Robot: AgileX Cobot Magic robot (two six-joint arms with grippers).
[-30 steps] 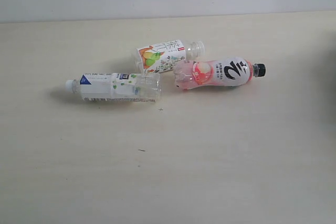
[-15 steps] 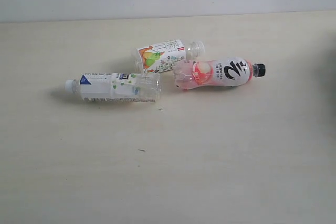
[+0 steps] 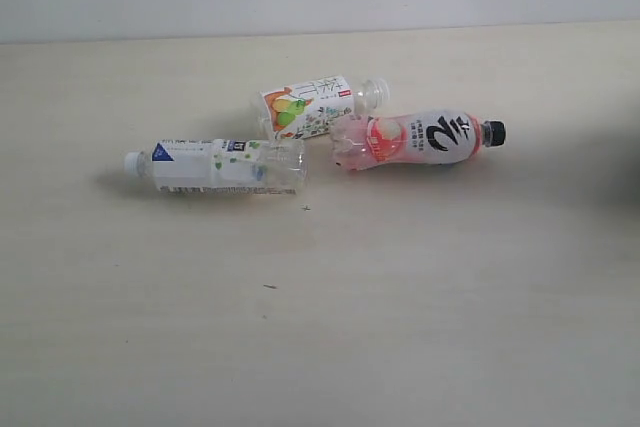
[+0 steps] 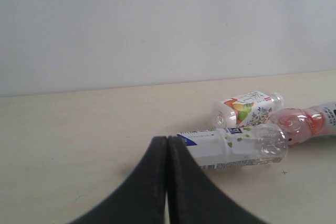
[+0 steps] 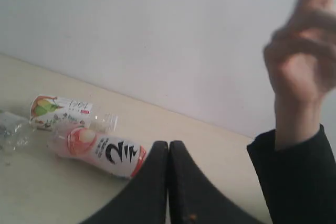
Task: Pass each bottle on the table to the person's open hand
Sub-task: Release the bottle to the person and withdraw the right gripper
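Bottles (image 3: 215, 165) unmoved on desk (image 3: 400, 327); shadow (image 3: 625, 172) grew at right edge, hand (image 5: 300, 51) up. Left gripper (image 4: 167, 145) & right gripper (image 5: 168, 148) clenched, empty; no pickup yet.

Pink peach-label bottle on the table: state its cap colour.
Black cap on the clear plastic pink-labelled bottle, clearest in the exterior view.

From my right wrist cam: right gripper (image 5: 168, 144) has its jaws pressed together, nothing between them. The pink-peach bottle (image 5: 102, 152) lies on its side on the table (image 5: 31, 192), its cap end hidden behind a finger. The fruit-label bottle (image 5: 60, 111) lies just beside it. A blurry raised hand (image 5: 302, 59) in a dark sleeve (image 5: 294, 177) is well off to the side.
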